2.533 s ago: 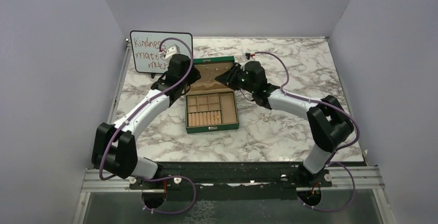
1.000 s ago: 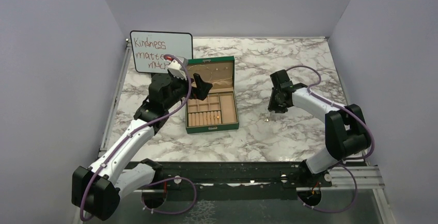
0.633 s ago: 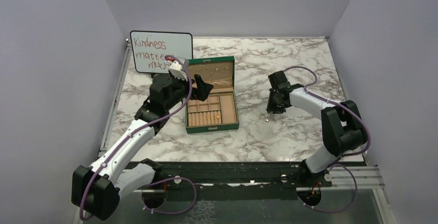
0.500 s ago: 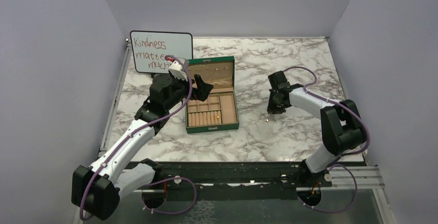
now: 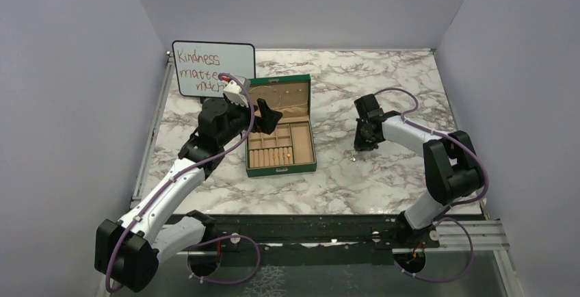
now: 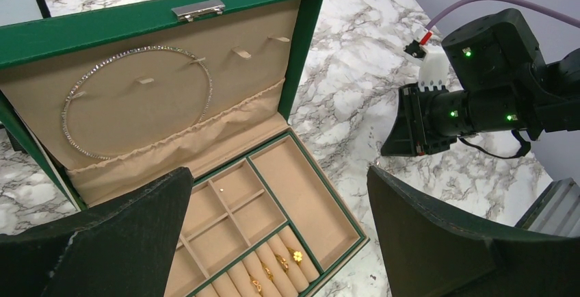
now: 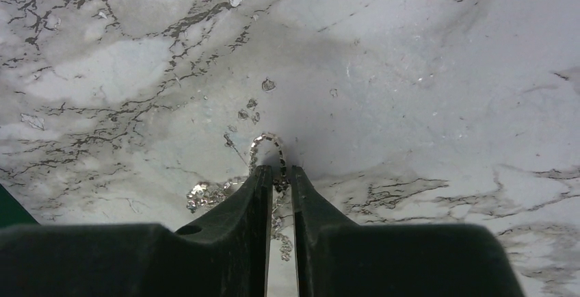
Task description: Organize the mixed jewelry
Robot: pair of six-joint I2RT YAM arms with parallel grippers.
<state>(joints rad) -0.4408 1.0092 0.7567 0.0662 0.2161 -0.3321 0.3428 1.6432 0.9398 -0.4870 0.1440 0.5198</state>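
The green box (image 5: 280,169) stands open at mid-table, its lid up. In the left wrist view its lid (image 6: 304,23) holds a thin glittering silver loop (image 6: 208,88). Several gold rings (image 6: 287,259) sit in the ring rolls and a tiny stud (image 6: 221,189) lies in a small compartment. My left gripper (image 6: 277,174) hovers open and empty above the box (image 5: 268,115). My right gripper (image 7: 280,170) is down on the marble right of the box (image 5: 360,145), shut on a silver chain (image 7: 268,139). The chain's bunched end (image 7: 205,191) lies on the table.
A whiteboard (image 5: 198,64) with red writing stands behind the box at the back left. Small silver bits (image 7: 246,114) lie on the marble just beyond the chain. A tiny piece (image 5: 352,159) lies near the right gripper. Purple walls close in both sides and the back.
The right arm has left the box lid and come down onto the marble right of the box. The left arm has pulled back above the box. Both have barely moved in the last half second.
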